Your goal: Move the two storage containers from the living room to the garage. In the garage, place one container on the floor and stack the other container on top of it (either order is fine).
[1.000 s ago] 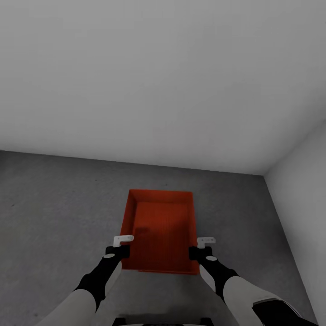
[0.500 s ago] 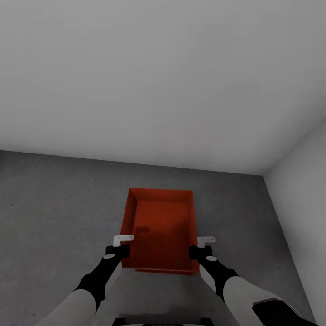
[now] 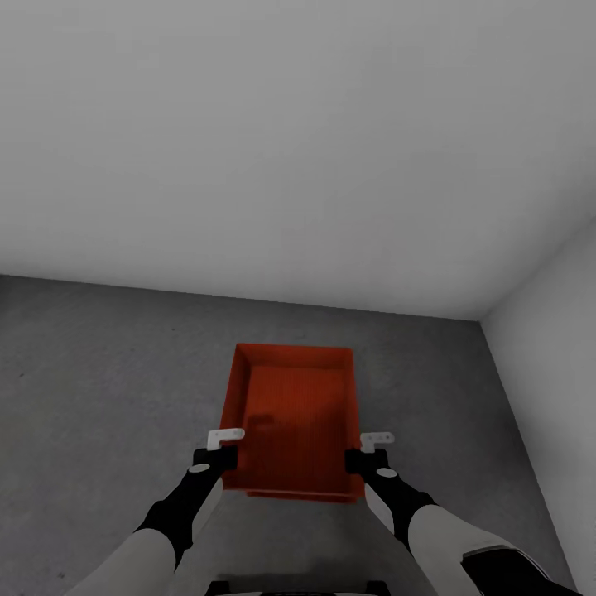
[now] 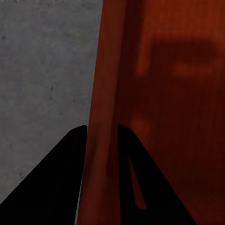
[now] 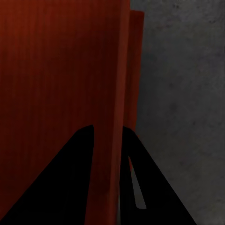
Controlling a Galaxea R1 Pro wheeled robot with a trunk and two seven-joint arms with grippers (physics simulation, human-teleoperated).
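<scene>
Left end effector and right end effector, each clamped, arms forward.

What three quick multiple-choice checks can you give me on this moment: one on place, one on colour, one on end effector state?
1. Where is the storage container?
A. On a wood-plank floor
B. Over the dark grey floor, near a corner of pale walls
C. On a sofa

2. What colour is it?
A. Blue
B. Green
C. Orange-red

3. How do the end effectors stand?
A. Each is closed on a side wall of the container
B. Both hang open, away from it
C. The left one alone grips it

Key: 1 B, since the head view shows the storage container above the floor where the pale walls meet. 2 C, its walls and ribbed inside are orange-red. 3 A, the left end effector and right end effector each straddle a thin side wall in the wrist views.
</scene>
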